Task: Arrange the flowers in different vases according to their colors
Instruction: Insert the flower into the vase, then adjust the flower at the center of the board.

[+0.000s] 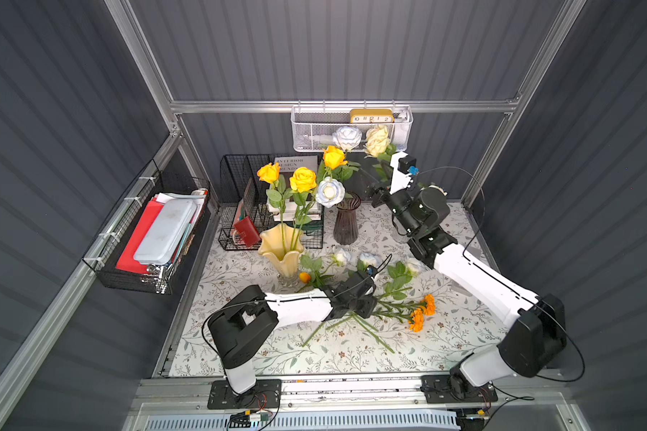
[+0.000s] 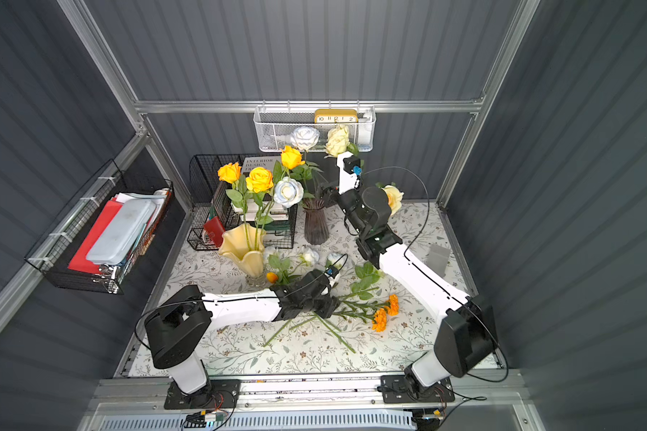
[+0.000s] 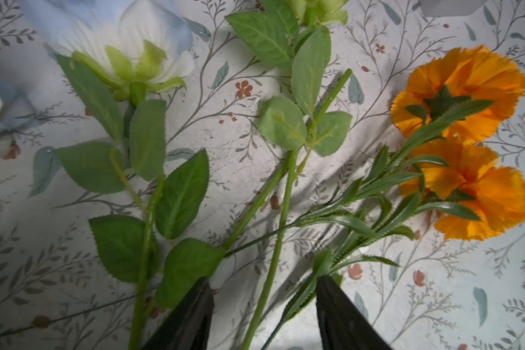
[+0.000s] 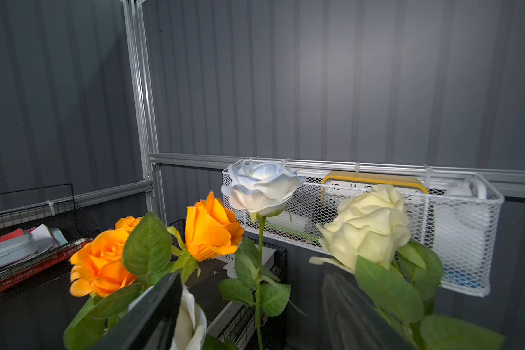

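The left gripper (image 3: 264,278) lay closest to the lens in the left wrist view. Its fingers (image 3: 191,315) were set apart and lowered to the tablecloth (image 1: 240,347) so that one bare green stem (image 3: 277,242) passed between them; nothing was clamped. This straddle was judged a preparation for a pinch across the stem, at right angles to its long axis. The loose flowers formed a fan at the centre of the table. The bluish-white roses (image 1: 368,258) lay flat with heads toward the far side and cut ends toward the near edge, while the marigolds (image 1: 423,313) lay with stems running left to right, heads to the right. Because the stems crossed under the gripper, a neighbouring stem could be dragged along. The right gripper (image 4: 252,278) was raised at the far side among the upright blooms, fingers apart and empty, with the cream rose (image 4: 367,224) just beside one finger. That rose stood head up, its vase hidden by the arm. The yellow vase (image 1: 281,250), to the left of the fan, held the yellow-orange roses (image 1: 302,179) upright. The purple vase (image 1: 347,220), to its right, held a standing bluish-white rose (image 1: 329,192).
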{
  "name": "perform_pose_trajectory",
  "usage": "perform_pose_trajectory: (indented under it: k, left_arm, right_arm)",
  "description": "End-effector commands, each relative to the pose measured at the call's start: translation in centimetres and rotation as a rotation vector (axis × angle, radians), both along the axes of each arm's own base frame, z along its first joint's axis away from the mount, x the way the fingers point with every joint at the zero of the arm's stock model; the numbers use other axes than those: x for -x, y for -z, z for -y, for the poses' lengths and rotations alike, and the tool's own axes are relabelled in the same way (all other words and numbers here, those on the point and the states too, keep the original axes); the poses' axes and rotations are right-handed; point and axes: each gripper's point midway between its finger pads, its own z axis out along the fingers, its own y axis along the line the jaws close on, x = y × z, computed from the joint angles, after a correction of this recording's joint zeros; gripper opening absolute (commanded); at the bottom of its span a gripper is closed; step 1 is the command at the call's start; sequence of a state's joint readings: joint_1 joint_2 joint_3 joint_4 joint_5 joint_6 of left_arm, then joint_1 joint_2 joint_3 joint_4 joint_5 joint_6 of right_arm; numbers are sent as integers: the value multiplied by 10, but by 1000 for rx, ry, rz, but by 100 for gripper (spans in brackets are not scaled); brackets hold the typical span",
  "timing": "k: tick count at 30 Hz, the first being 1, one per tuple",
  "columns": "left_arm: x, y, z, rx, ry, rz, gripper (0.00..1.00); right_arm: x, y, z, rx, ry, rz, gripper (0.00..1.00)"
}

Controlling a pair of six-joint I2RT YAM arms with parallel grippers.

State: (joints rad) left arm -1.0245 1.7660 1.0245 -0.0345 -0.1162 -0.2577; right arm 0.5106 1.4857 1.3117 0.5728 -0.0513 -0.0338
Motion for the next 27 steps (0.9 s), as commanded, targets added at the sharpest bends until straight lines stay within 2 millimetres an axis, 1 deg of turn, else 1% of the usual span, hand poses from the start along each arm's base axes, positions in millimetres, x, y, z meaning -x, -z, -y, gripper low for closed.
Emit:
perform_pose_trajectory:
  k: [1, 5, 8, 11, 16, 19, 23, 24, 27]
  left_arm:
    - [-9, -3, -15, -93, 3, 46, 59]
    - [-14, 1, -22, -131, 33, 60, 59]
    - [-26, 4, -28, -160, 12, 75, 59]
    - [-32, 10, -29, -170, 21, 80, 59]
    - [-34, 23, -27, -212, 54, 83, 58]
    - [-34, 26, -28, -230, 67, 90, 57]
    - [-36, 22, -28, -230, 71, 104, 57]
    - [-36, 22, -28, -233, 72, 104, 57]
    - [-39, 24, -29, -249, 63, 117, 57]
  right_arm:
    - [21, 0, 0, 14, -35, -14, 78]
    - [35, 4, 7, 32, -35, -33, 78]
    - [45, 6, 12, 42, -32, -29, 78]
    - [48, 11, 16, 50, -22, -40, 78]
    - [55, 19, 19, 58, -30, -59, 78]
    - [59, 24, 21, 58, -30, -68, 78]
    - [59, 32, 23, 64, -23, -81, 78]
    - [68, 22, 28, 51, -23, -58, 78]
    - [70, 24, 29, 50, -23, -61, 78]
